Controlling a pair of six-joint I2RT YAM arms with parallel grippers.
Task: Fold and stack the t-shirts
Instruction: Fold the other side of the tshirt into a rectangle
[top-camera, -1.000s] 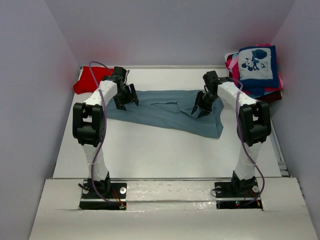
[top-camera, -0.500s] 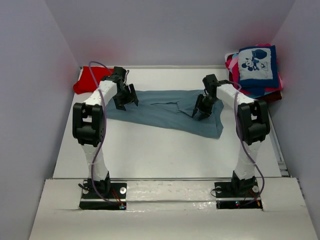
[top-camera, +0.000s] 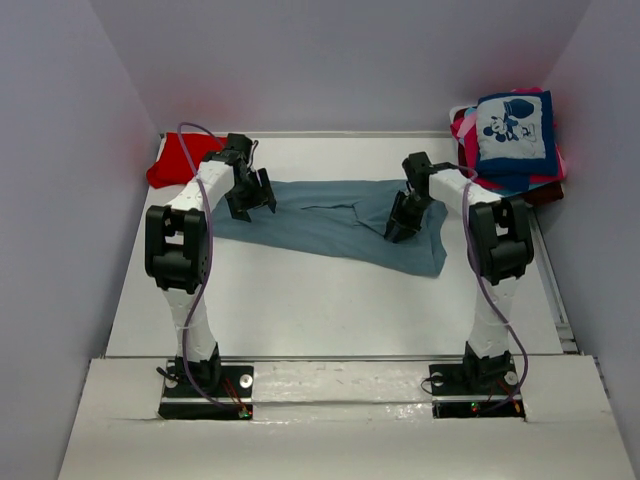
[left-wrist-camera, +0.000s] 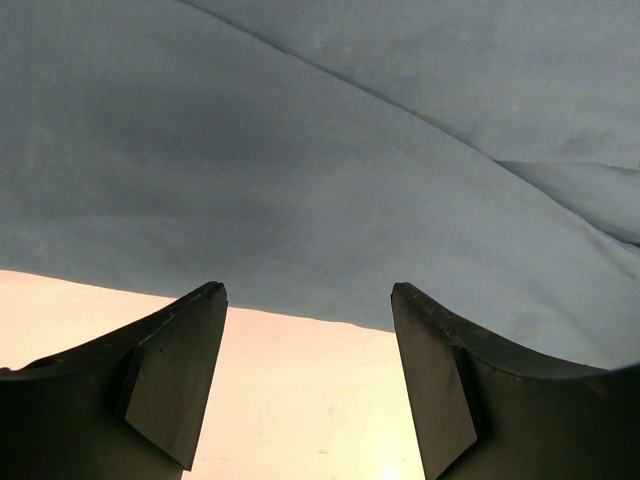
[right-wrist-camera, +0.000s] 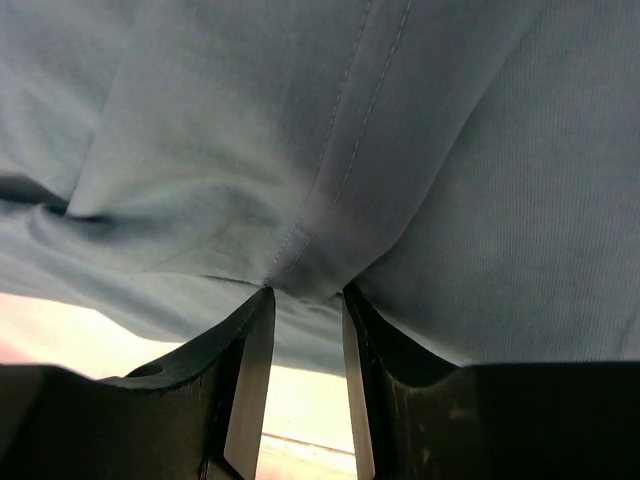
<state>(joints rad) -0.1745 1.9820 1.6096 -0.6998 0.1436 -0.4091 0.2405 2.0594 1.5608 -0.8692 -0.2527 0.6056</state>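
While the right gripper (right-wrist-camera: 307, 295) pinches a seam of the grey-blue t-shirt (top-camera: 320, 225), the left gripper (left-wrist-camera: 308, 295), jaws spread, should seize only hem.

grey-blue t-shirt (top-camera: 330, 228): 1 | red t-shirt (top-camera: 176, 162): 1 | stacked t-shirts (top-camera: 514, 132): several, count unclear | arms (top-camera: 180, 245) (top-camera: 497, 240): 2

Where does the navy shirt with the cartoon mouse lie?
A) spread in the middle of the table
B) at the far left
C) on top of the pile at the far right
C: the navy shirt lies folded atop the pile in the far right corner.
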